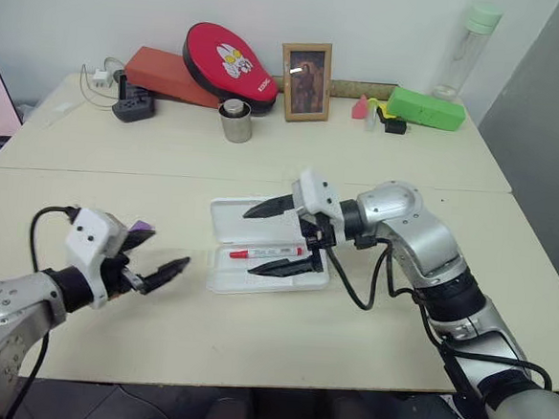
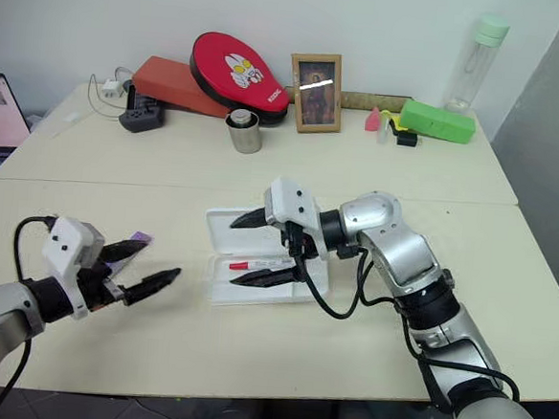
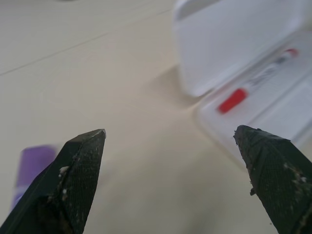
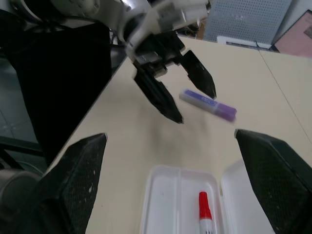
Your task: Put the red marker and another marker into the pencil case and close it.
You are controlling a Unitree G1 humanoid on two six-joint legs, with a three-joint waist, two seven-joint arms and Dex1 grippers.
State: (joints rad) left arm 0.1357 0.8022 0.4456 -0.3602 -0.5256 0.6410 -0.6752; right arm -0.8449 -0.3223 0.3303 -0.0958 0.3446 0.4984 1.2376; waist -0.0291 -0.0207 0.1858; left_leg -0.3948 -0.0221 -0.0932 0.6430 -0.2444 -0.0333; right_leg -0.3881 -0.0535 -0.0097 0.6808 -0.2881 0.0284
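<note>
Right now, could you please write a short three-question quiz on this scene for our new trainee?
1. True or false: the red marker lies inside the open pencil case.
2. Where is the purple marker? A) in the case B) on the table beside the left gripper C) held by the right gripper
3. Fill in: both grippers' fingers are ____.

Key: 1 true; 2 B; 3 open.
</note>
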